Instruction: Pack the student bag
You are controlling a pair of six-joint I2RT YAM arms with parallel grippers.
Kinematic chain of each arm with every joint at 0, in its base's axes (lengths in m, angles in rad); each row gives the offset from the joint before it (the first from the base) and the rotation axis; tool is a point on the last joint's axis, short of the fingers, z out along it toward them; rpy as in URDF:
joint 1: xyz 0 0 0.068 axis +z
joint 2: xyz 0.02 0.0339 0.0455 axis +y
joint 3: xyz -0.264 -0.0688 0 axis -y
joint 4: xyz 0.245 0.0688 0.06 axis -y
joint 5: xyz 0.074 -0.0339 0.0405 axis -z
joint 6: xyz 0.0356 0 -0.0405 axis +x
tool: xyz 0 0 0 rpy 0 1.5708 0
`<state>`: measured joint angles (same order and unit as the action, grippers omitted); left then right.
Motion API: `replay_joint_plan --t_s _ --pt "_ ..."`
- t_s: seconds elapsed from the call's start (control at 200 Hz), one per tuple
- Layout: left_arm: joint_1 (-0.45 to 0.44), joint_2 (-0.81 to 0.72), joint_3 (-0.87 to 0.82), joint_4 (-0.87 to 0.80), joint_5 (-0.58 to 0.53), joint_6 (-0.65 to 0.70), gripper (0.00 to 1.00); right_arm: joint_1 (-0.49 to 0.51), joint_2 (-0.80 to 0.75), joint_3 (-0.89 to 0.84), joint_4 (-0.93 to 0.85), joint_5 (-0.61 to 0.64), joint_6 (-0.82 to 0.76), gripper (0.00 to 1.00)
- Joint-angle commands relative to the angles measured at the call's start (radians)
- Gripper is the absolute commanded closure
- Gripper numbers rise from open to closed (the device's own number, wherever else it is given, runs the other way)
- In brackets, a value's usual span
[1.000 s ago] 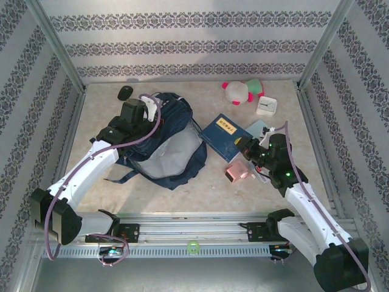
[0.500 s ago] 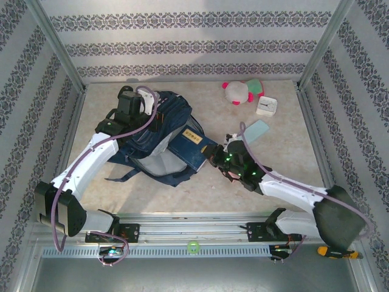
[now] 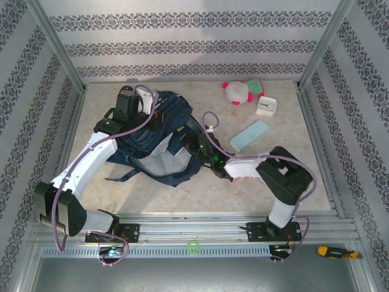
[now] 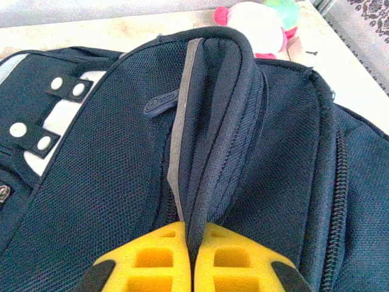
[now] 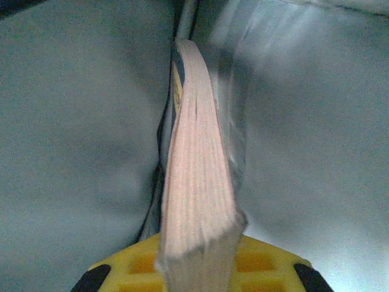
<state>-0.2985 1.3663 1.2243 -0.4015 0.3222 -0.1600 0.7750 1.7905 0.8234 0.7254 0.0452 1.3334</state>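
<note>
The student bag (image 3: 173, 115) lies toward the worktop's (image 3: 304, 176) back-left corner. The left fingers (image 4: 152, 258) are pinched tight on its opening rim. The right fingers (image 5: 140, 264) grip a book (image 5: 194, 170), already deep inside. A plush toy (image 3: 239, 92), small white box (image 3: 266, 106) and pale blue case (image 3: 250, 134) lie unpacked near the back-right corner. The worktop is beige and marbled, the walls (image 3: 182, 36) patterned.

I see the bag (image 3: 173, 115) left of centre in the top view. It lies crumpled on the table (image 3: 285, 176), dark navy, its mouth gaping toward the lower right so the pale grey lining (image 3: 153, 163) shows. A strap (image 3: 119, 177) trails out at its lower left. In the left wrist view its padded rim (image 4: 213, 121) stands up mid-frame in a tall fold. White patches (image 4: 51, 118) with snap studs sit at the left edge.
</note>
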Motion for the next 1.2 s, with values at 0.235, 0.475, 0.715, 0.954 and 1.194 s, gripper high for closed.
replay_joint_plan --t_s 0.235,0.475,0.715,0.954,1.194 --pt "0.024 -0.02 0.07 0.113 0.108 -0.042 1.0 -0.006 0.334 0.314 0.129 0.046 0.009 0.98" --pt "0.033 -0.016 0.083 0.114 0.103 -0.045 1.0 -0.007 0.433 0.404 0.047 0.045 0.05 0.76" --pt "0.039 -0.014 0.063 0.09 0.04 0.002 1.0 -0.009 0.301 0.276 -0.081 0.006 0.038 0.59" --pt "0.048 -0.011 0.053 0.084 0.011 0.032 1.0 0.003 0.16 0.1 -0.079 -0.029 0.039 0.55" --pt "0.047 -0.011 -0.016 0.091 0.045 0.067 1.0 -0.071 -0.19 -0.081 -0.139 -0.072 -0.061 0.56"
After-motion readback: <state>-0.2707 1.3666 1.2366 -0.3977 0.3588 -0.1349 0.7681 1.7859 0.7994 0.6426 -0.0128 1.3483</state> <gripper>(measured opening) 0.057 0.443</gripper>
